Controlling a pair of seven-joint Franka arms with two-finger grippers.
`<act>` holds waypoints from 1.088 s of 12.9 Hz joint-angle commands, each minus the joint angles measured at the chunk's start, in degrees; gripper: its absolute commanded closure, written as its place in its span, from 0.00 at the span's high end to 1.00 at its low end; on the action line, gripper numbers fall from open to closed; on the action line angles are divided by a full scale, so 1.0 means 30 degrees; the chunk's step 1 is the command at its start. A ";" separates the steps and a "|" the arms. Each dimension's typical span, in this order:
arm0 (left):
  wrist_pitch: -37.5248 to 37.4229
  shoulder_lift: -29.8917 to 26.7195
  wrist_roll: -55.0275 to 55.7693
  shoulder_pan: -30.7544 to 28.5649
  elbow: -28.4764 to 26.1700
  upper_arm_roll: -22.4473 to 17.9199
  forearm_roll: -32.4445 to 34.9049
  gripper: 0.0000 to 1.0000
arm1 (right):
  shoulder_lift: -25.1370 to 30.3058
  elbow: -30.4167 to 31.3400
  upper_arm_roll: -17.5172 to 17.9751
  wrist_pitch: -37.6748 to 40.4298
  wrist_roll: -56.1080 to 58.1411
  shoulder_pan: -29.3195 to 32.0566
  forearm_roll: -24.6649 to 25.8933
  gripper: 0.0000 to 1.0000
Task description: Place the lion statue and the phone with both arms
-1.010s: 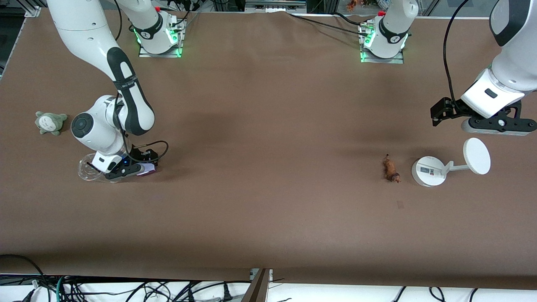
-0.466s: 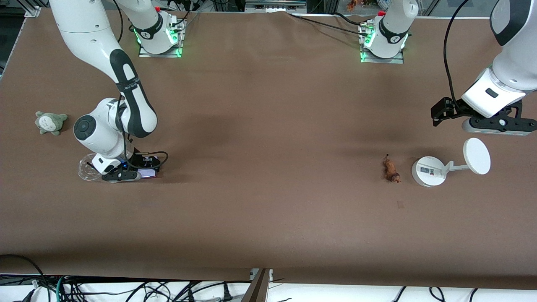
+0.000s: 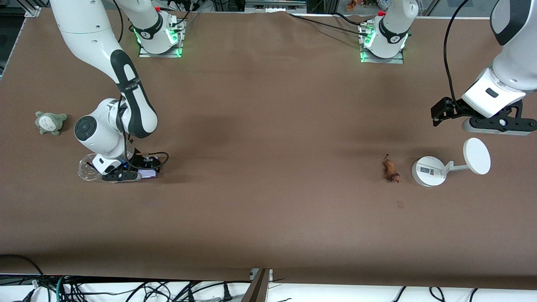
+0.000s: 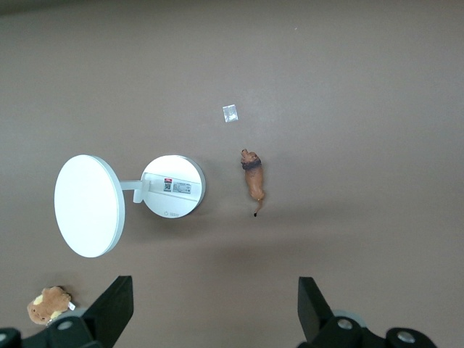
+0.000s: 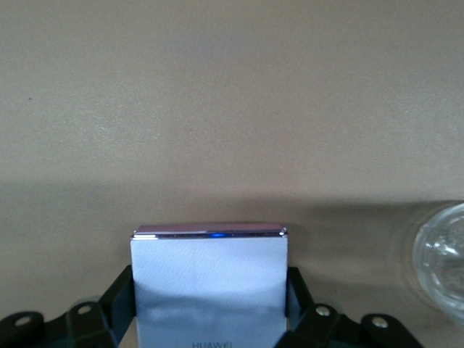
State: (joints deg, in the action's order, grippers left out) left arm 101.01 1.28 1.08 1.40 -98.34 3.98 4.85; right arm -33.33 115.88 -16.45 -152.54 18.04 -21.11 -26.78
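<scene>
The lion (image 3: 391, 169) lies on its side on the bare tabletop toward the left arm's end, just beside the round base of a white stand (image 3: 428, 170) and not touching it. It is a tiny, slim orange-brown figure with a darker mane at one end and a thin tail at the other. It is untouched, so that half of the task is not yet begun.

About as near the front camera, toward the right arm's end, the right hand (image 3: 126, 175) is down low at the tabletop. It is closed on the phone (image 3: 147, 173), its black fingers (image 5: 119, 297) pressed against the two long edges. The phone is a flat, pale lavender-white slab with rounded corners, a darker purple rim and a maker's name partly showing. I cannot tell whether it is lifted clear or resting on the surface. A clear glass dish (image 3: 87, 170) sits just beside the hand.

Judged from this, the step in hand is setting the phone down, with the grip still to be opened. The next move calls for letting go of the phone, then drawing the empty hand back clear of the dish.

Farther from the camera, a grey-green plush (image 3: 50, 121) sits apart, toward the right arm's end. The left hand (image 3: 497, 125) hangs wide open and empty over the tabletop by the stand's disc, waiting. It needs to come over the lion and align across the narrow body before descending.
</scene>
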 commanded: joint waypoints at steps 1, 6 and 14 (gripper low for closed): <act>-0.0358 0.0160 0.0020 0.0060 0.0494 0.0020 0.0083 1.00 | -0.0519 -0.0598 -0.0023 -0.0129 0.0169 0.0094 -0.0478 0.80; -0.0358 0.0160 0.0020 0.0060 0.0494 0.0020 0.0083 1.00 | -0.0463 -0.0687 -0.0023 0.0017 0.0111 -0.0080 -0.0449 0.99; -0.0358 0.0131 0.0020 0.0089 0.0494 0.0020 0.0083 1.00 | 0.4605 -0.6698 -0.0816 1.6830 -0.5561 -0.0374 0.5108 0.99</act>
State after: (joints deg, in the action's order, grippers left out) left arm 101.01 1.28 1.08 1.43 -98.31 3.98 4.85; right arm -21.94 105.03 -19.17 -116.27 8.30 -21.83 -16.56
